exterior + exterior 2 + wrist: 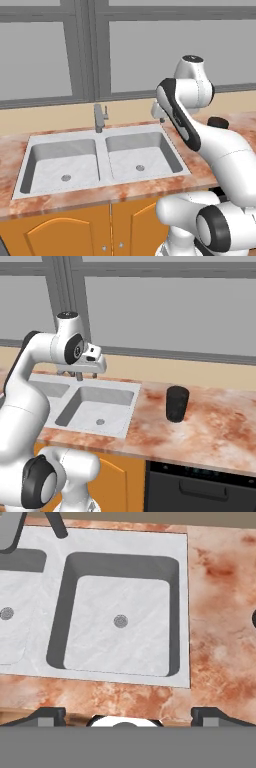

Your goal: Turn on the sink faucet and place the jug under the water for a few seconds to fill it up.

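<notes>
We count one black, matte, cylindrical jug (177, 403) upright on the counter (210, 431), well apart to the right of our wide-open, empty gripper (79, 376), one faucet (100, 117), and two sink (102, 158) basins below.

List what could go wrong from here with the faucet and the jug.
1. The faucet is small, with a thin lever; the open end effector, hanging above the sink, may slip off or push it the wrong way.
2. No water is running yet, so fetching the jug first would leave it unfilled.
3. The jug stands on the counter well right of the sink; a poor grasp on its rounded wall may tip it.
</notes>
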